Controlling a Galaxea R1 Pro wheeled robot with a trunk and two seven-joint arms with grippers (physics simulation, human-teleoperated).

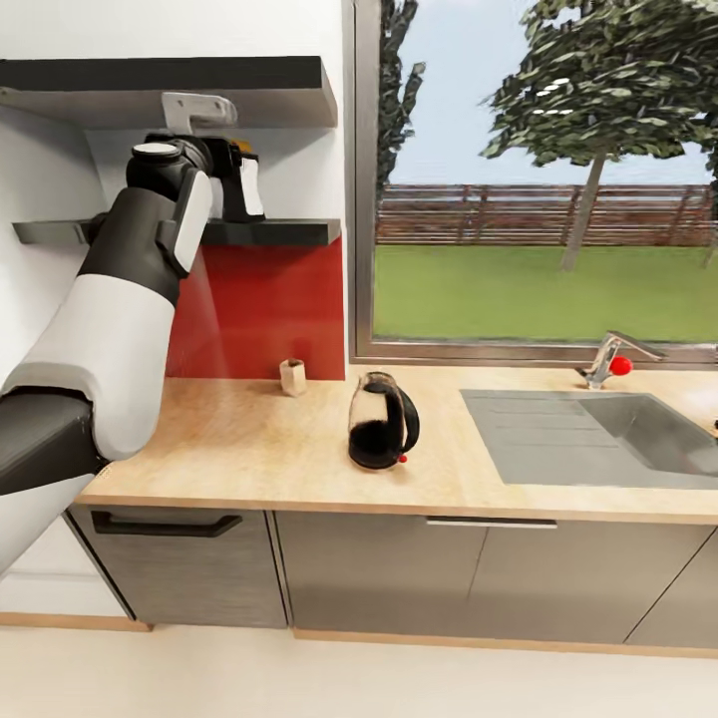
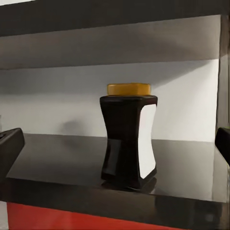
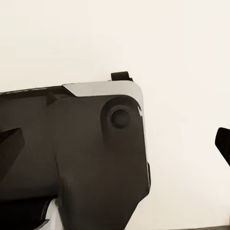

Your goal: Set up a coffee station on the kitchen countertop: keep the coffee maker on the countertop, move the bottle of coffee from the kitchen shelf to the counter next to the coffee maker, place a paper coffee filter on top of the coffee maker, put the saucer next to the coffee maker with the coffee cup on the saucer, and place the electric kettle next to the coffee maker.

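Observation:
The coffee bottle [image 2: 128, 139] is black with a white label and a yellow lid, and it stands upright on the dark lower shelf [image 2: 57, 167]. My left gripper [image 2: 116, 146] is open and level with the bottle, a little short of it, with one fingertip at each side edge of the left wrist view. In the head view my left arm reaches up to the shelf, with the bottle [image 1: 245, 185] just beyond the wrist. The black electric kettle [image 1: 382, 422] stands mid-counter, and a small beige cup [image 1: 292, 377] sits by the red backsplash. My right gripper [image 3: 116, 143] is open and empty.
The wooden countertop [image 1: 219, 449] runs under two wall shelves, the upper shelf [image 1: 279, 90] close above the bottle. A steel sink [image 1: 598, 434] with a faucet [image 1: 610, 361] is set in on the right under the window. Part of my own body [image 3: 72, 163] shows ahead of the right gripper.

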